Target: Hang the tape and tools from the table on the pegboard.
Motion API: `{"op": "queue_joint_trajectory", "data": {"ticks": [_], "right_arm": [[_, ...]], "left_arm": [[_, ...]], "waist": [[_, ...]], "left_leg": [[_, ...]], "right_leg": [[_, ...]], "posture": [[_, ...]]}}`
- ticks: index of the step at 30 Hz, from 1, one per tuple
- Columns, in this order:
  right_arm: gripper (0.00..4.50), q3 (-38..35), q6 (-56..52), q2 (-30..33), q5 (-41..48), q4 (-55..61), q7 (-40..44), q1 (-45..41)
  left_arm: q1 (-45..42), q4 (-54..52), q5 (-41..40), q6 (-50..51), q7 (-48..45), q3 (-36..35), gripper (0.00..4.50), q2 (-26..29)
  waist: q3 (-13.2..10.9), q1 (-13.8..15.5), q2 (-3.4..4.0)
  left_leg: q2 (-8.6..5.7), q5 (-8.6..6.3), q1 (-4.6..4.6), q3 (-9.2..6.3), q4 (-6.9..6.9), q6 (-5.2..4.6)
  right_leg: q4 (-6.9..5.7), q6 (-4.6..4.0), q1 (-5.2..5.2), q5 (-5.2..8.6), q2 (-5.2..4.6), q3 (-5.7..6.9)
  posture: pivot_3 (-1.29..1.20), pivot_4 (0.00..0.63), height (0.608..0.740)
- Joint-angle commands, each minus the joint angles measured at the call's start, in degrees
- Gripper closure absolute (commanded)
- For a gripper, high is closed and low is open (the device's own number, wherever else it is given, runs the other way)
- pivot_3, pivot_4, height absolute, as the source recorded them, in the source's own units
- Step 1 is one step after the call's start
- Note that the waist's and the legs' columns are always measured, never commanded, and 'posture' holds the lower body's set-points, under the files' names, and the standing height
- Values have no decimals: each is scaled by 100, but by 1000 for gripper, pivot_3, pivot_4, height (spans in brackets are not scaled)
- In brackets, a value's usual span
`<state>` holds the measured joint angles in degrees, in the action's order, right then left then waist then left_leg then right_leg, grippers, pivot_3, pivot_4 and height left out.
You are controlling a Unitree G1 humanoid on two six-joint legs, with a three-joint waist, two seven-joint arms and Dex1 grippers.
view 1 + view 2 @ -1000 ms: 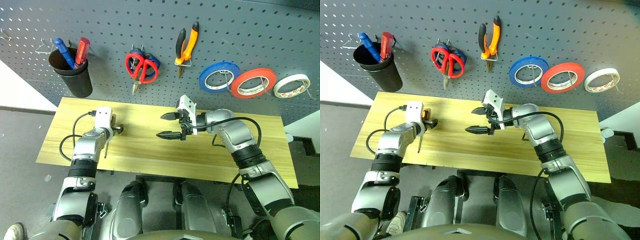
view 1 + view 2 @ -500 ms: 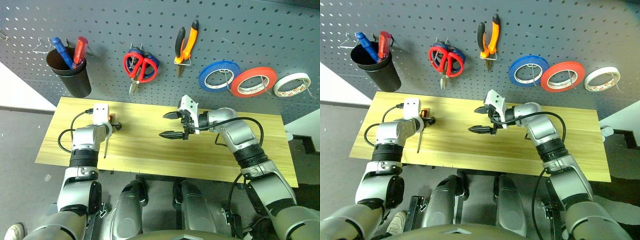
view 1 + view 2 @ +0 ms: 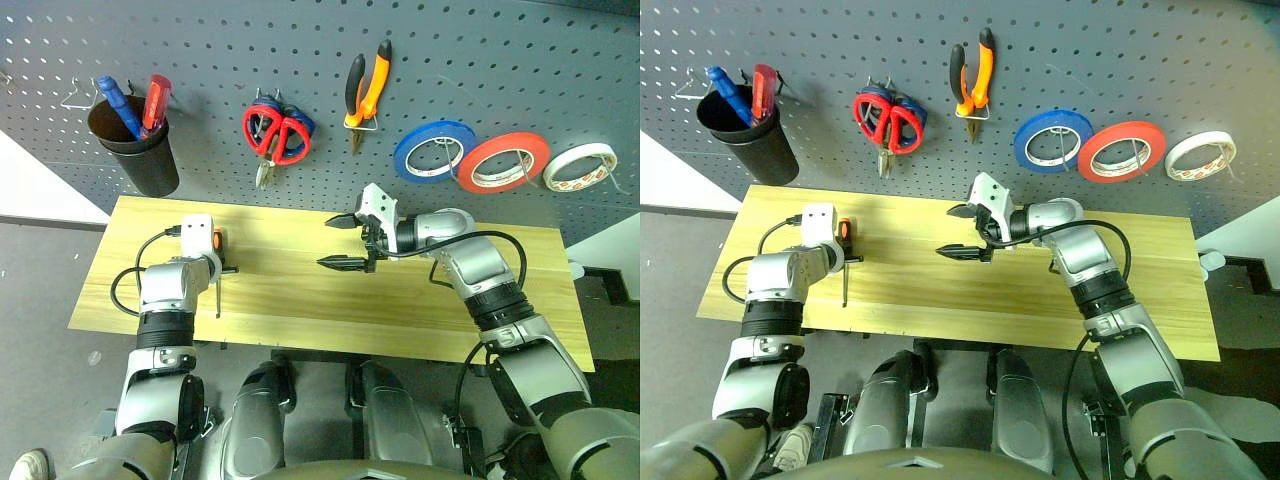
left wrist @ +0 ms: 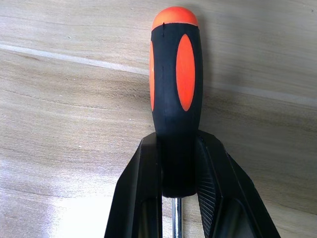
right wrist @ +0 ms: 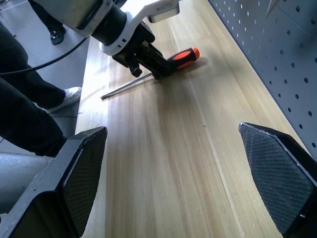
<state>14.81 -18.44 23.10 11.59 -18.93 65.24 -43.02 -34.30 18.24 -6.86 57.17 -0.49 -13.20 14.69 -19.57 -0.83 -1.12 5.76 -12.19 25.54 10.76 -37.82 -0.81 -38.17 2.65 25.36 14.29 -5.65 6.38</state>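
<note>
On the left part of the table (image 3: pixel 420 305) lies the screwdriver (image 4: pixel 176 94), orange-and-black handle toward the pegboard (image 3: pixel 200 40), shaft (image 3: pixel 218 300) toward the front edge. My left gripper (image 4: pixel 176 141) is shut on the lower end of that handle, a finger pressed to each side. My right gripper (image 3: pixel 328 243) hovers open over the table's middle, pointing left, with nothing between its fingers. On the pegboard hang the red tape (image 3: pixel 505 162), the red-handled scissors (image 3: pixel 278 135) and the pliers (image 3: pixel 365 90).
A blue tape roll (image 3: pixel 433 152) and a white one (image 3: pixel 580 167) hang beside the red tape. A black cup (image 3: pixel 135 155) with blue- and red-handled tools hangs at the pegboard's left. A person's dark trouser leg (image 5: pixel 20 99) and white shoe (image 5: pixel 69 96) stand beyond the table's left end.
My left gripper has gone from open to shut on the screwdriver's handle, and its wrist has tipped further down. The right arm has stayed in place.
</note>
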Motion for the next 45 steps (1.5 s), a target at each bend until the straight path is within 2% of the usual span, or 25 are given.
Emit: {"op": "queue_joint_trajectory", "data": {"ticks": [1,11,15,25,31,38,42,45], "right_arm": [[0,-207,89,12,187,146,170,-47],[0,-512,-393,126,696,463,573,-91],[0,-632,-526,188,883,654,691,-31],[0,-926,-750,476,1343,1012,949,-62],[0,-1187,-900,583,1590,1288,830,-128],[0,-1350,-1094,738,1790,1343,835,-354],[0,-1352,-1052,758,1785,1277,801,-518],[0,-1368,-1012,747,1790,1235,804,-609]], "left_arm": [[280,-193,17,203,-114,131,3969,76],[1186,-2370,-42,735,-463,411,3969,352],[1405,-3150,-64,903,-560,431,3969,506],[1635,-4822,-170,1495,-712,501,3969,753],[1586,-5358,-149,1429,-740,549,3969,888],[1444,-5830,-375,1340,-847,279,3969,749],[1180,-5830,-374,1113,-998,245,3969,1061],[781,-5794,-449,1091,-1011,106,3969,1081]], "waist": [[0,-15,0],[4,-2,-7],[10,25,-11],[110,16,-59],[362,16,-78],[630,4,-82],[791,-2,-85],[871,-1,-79]], "left_leg": [[0,0,1,1,1,0],[-6,30,36,3,33,37],[-8,50,101,-2,35,50],[-27,52,104,-1,34,50],[-29,56,107,-2,34,51],[-27,55,106,-4,16,50],[-24,55,106,-4,13,50],[-22,55,105,-3,12,50]], "right_leg": [[1,0,1,0,0,0],[16,1,34,0,4,2],[7,0,102,-3,11,9],[10,9,100,-9,15,11],[12,8,99,-10,17,14],[11,0,92,-16,21,15],[10,0,92,-16,28,15],[10,0,88,-16,33,16]], "posture": [[4,325,730],[21,272,730],[34,249,730],[44,166,730],[37,115,730],[25,71,730],[24,51,730],[23,37,730]]}}
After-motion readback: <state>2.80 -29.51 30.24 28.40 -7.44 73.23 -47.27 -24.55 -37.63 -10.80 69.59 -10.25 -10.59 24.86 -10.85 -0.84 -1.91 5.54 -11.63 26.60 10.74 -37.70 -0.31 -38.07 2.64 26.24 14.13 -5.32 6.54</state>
